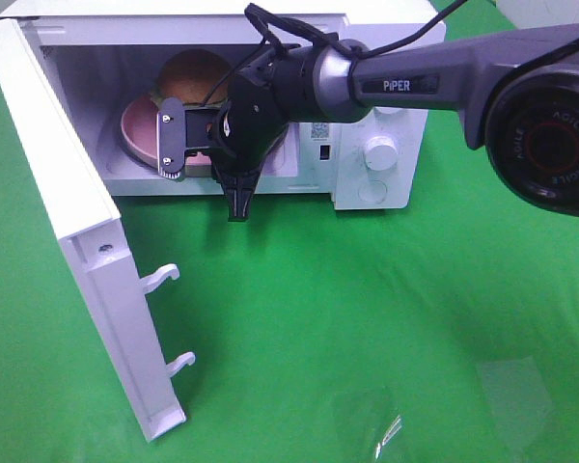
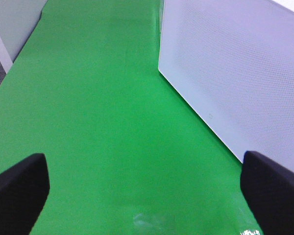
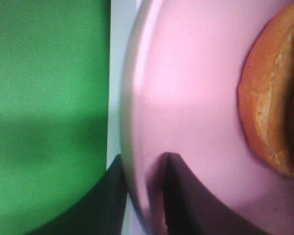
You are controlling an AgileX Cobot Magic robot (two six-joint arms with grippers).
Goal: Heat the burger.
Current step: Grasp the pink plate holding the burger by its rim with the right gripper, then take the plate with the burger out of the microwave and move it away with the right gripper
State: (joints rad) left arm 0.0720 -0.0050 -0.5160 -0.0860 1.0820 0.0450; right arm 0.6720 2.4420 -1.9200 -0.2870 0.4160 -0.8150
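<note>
Right gripper (image 3: pixel 142 191): closes narrow across the rim of the pink plate (image 3: pixel 186 88), one dark finger (image 3: pixel 105 200) on the outside of the rim, the other on the inside, both pressed against it. Reaches in on the right arm (image 1: pixel 405 82) to the mouth of the white microwave (image 1: pixel 386 106).

Burger (image 1: pixel 193 72): sits on the pink plate inside the microwave cavity, toward the back, golden-brown top bun showing above the gripper body. In the right wrist view, shows only a slice of bun edge (image 3: pixel 269 107), apart from the fingers.

Microwave door (image 1: pixel 77 222): stands swung wide open on the left side, two white latch hooks jutting from its edge. Round knob (image 1: pixel 379 151) on the control panel.

Left gripper (image 2: pixel 147 196): gapes wide, holds nothing, black fingertips (image 2: pixel 19 191) far apart over the green cloth (image 2: pixel 103 122), beside the door's dotted outer face (image 2: pixel 235 73).
</note>
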